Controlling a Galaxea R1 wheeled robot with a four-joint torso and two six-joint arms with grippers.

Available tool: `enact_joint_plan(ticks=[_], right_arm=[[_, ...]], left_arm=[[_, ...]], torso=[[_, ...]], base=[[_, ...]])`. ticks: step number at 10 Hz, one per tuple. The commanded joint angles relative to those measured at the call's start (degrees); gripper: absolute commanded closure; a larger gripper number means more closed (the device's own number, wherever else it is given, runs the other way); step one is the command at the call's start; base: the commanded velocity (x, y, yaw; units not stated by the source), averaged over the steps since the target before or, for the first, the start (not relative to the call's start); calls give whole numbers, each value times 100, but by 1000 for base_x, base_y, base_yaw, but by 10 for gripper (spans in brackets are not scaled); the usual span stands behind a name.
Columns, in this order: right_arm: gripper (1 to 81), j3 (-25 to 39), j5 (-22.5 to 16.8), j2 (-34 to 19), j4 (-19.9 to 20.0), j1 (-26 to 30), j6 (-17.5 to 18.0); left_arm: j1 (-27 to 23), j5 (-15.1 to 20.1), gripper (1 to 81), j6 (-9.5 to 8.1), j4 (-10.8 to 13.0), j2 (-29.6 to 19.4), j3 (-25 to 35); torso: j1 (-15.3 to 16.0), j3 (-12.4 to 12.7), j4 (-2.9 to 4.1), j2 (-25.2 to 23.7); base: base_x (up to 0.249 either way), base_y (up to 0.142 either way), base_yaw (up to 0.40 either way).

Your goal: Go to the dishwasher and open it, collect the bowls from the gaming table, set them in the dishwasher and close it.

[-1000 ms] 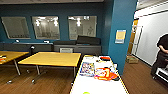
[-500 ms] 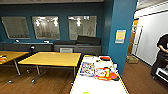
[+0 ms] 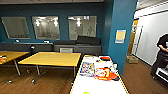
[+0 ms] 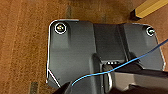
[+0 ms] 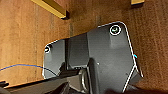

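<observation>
The dishwasher is out of view, but the edge of a green bowl shows on the gaming table. The head view looks into a room with dark teal walls. The long white gaming table [image 3: 95, 85] stands right in front of me, with colourful printed packs [image 3: 103, 72] lying on it. Both wrist views look down past the robot's dark plate onto brown wooden floor [image 4: 22, 50] [image 5: 22, 37]. A thin blue cable [image 4: 130, 62] runs across the plate in the left wrist view.
A yellow table [image 3: 52, 59] stands left of the white one, another yellow table [image 3: 10, 55] at the far left. A teal pillar [image 3: 122, 25] rises on the right. Past it a person [image 3: 161, 57] stands by a white wall, near a cardboard box [image 3: 131, 59].
</observation>
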Motion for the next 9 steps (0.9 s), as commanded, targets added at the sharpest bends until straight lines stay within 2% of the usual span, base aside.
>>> enact_joint_plan(ticks=[1,4,5,7,8,9], right_arm=[[10,1869,65,-1596,212,454,298],[10,3166,233,-2787,221,726,404],[10,3675,242,-3217,221,884,413],[10,4475,330,-3947,257,1192,413],[10,4642,330,-4175,292,1403,421],[10,4739,330,-4386,300,1708,421]], left_arm=[[-328,271,10,16,59,-8,-22],[-354,271,10,7,59,9,-22],[-354,271,10,16,59,26,-22],[-363,297,10,77,68,27,-22],[-372,289,10,183,68,36,-22],[-389,288,10,192,42,27,-22]], torso=[[0,0,0,0],[0,0,0,0],[0,-217,0,0],[-5,-478,0,0],[-7,-681,0,-2],[-5,-872,0,-2]], base=[[0,0,0],[0,0,0],[0,0,0],[0,0,0],[0,0,0],[0,0,0]])
